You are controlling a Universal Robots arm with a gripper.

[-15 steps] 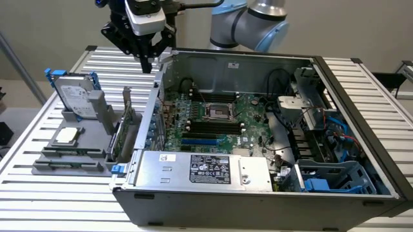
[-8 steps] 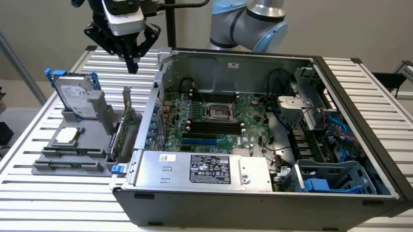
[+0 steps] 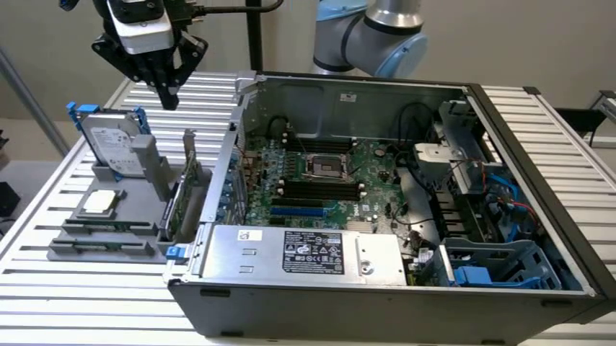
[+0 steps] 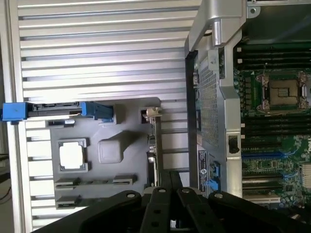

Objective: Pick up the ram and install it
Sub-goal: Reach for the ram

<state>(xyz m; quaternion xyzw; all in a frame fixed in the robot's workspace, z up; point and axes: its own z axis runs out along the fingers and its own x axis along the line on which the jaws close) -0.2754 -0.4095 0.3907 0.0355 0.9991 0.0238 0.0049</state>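
Black multi-link claw [image 3: 170, 97] [image 4: 170, 175] hung high over the far part of the slatted white metal desk [image 3: 58, 303], to the exterior view's left of the open grey tower PC case [image 3: 385, 306]. Its fingers were pressed together with nothing between them. Judgement: pick not begun.

The ram [image 3: 108, 225] [image 4: 95, 182]: best read was the thin dark strip standing on edge in the farther of two slotted holders, at the near end of the grey moulded parts fixture [image 3: 58, 254]. Not certain, as its colour did not read. On-edge seating made sense because it left the top edge free for a pinch from above.

The same fixture held three other parts:
- silver hard drive in a blue caddy [image 3: 108, 144], upright at the far end
- square silver processor chip [image 3: 101, 203], flat in a pocket between the drive and the holders
- green expansion card with a metal bracket [image 3: 183, 194], upright along the side nearest the case

Parts sat apart from each other, presumably so fingers could drop in beside each.

Room: open above the holders. The card, to the exterior view's right of them, was the tall edge to mind.

The case lay on its side, lid off, with the green motherboard [image 3: 376, 162] facing up. Black memory slots [image 3: 313, 191] sat just near of the processor socket [image 3: 322, 167], far of the silver power supply box [image 3: 298, 252], so approach looked possible from above only. The case's raised wall stood between fixture and slots.
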